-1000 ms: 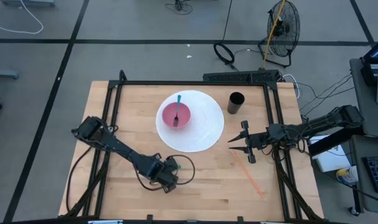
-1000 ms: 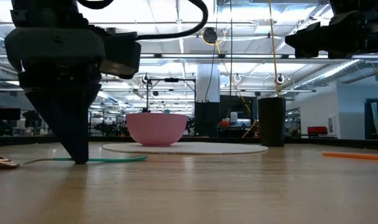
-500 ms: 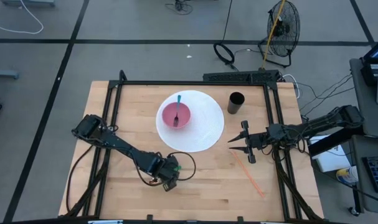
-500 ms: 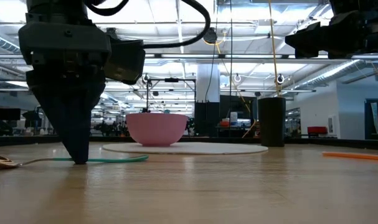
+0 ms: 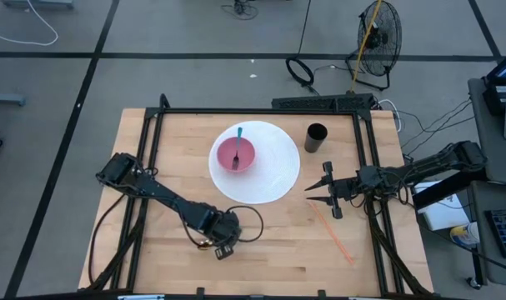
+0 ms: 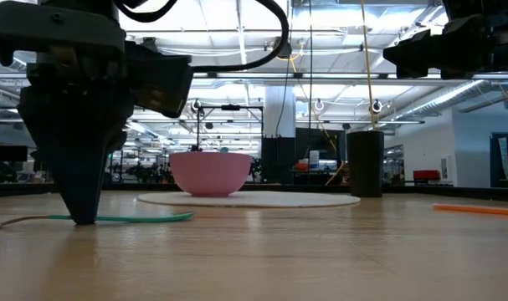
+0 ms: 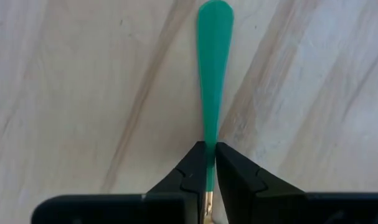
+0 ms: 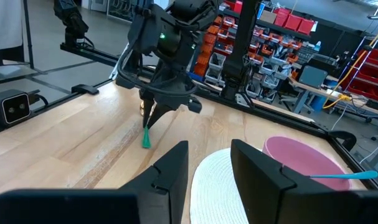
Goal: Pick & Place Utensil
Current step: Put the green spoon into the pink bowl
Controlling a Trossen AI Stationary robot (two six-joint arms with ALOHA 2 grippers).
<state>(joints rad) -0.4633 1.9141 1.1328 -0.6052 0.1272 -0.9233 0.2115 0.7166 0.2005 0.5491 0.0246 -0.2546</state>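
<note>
Your left pincer (image 7: 208, 163) is clenched on green utensil (image 7: 212, 74), tips at desk (image 5: 386, 250); right pincer (image 5: 328, 192) released, idle nr plate (image 5: 278, 179).

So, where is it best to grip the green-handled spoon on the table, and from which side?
Grip the green-handled spoon on its thin flat handle, from straight above. It lies flat on the table, so the fingers must close across its narrow width, as the left gripper does.

Both arms are dark, slim and jointed, with black cables looping beside them. The left gripper (image 7: 207, 163) has two matte black wedge-shaped fingers tapering to narrow tips. The right gripper (image 8: 208, 163) has broader black fingers with flat, angled faces.
</note>
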